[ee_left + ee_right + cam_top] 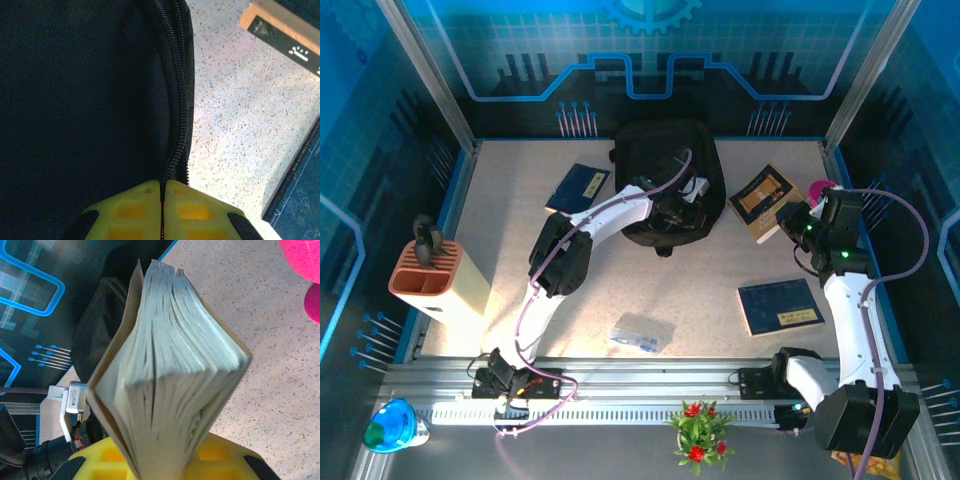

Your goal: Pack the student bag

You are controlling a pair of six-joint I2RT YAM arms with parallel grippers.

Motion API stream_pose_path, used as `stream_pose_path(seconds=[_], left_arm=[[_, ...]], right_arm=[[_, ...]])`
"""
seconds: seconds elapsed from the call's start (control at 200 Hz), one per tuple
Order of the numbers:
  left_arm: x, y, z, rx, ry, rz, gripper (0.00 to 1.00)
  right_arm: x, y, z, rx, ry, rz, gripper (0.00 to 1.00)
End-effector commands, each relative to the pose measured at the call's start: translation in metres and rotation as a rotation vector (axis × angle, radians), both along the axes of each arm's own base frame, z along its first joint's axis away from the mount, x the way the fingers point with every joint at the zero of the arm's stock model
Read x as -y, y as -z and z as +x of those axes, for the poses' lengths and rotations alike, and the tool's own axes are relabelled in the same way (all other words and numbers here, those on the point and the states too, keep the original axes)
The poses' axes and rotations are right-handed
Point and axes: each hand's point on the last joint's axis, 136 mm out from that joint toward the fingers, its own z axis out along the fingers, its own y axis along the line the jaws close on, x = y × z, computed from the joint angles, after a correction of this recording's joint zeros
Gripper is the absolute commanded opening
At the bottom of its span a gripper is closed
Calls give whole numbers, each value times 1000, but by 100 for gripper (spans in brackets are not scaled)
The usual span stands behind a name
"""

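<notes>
Left fingers (131,212) pinch bag (75,100); right (107,456), book (185,370).

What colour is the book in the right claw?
The book is tan with a black panel, clearest in top external.

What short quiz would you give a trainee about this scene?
1. True or false: the right hand grips a brown-covered book.
2. What is the left hand pinching? A: the zip edge of the student bag. B: a flower. C: a pencil.
3. How many dark-blue books lie flat on the table?
Key: 1 true. 2 A. 3 two.
</notes>
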Motion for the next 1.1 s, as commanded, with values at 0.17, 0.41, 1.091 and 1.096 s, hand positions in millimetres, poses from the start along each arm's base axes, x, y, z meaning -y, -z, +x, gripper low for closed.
stream_pose_path(seconds=[0.17,0.41,1.091,1.096], left_arm=[[-1,-75,19,102,-54,-146,4],[3,-112,22,189,-67,-250,4],[-46,-90,-13,291,106,47,62],[-47,-90,-14,294,107,52,63]], right_arm=[[-4,-27,-9,38,-23,33,2],[-29,-30,-11,36,-102,172,2],[-68,-15,19,14,-181,341,3],[-68,-15,19,14,-181,341,3]])
